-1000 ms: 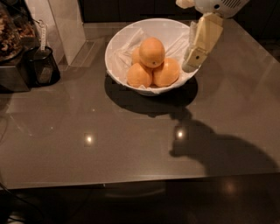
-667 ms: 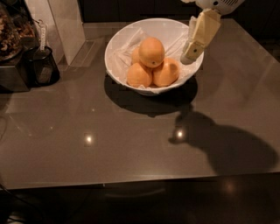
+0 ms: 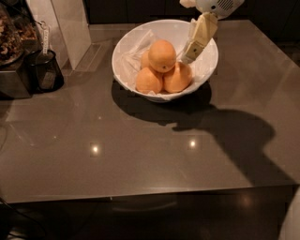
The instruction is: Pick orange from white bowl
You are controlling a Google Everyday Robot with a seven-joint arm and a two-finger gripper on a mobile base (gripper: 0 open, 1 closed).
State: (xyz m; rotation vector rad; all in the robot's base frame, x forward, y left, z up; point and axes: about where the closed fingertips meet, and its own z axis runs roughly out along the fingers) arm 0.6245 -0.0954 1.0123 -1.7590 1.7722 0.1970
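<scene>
Grey, glossy tabletop [image 3: 140, 159] carried a dark container [image 3: 44, 70] well left of the white bowl [image 3: 164, 27]. Inside the bowl, the orange [image 3: 162, 55] sat atop three smaller oranges [image 3: 149, 80]. Over the bowl's right side hung the pincer [image 3: 189, 56], just beside the pile; it was spread wide.

tool [image 3: 189, 55] sits at the right inside of the white bowl [image 3: 140, 35] and covers a strip of its far wall. Wrist [image 3: 215, 5] is cropped by the top edge. Rear orange [image 3: 145, 59] is mostly hidden behind the top orange [image 3: 162, 55] and the front oranges [image 3: 149, 79]. Dark appliance [image 3: 14, 77] is cropped at left, contents unreadable. Pale shape [image 3: 291, 220] in the bottom-right corner is cropped, can't ID.
</scene>
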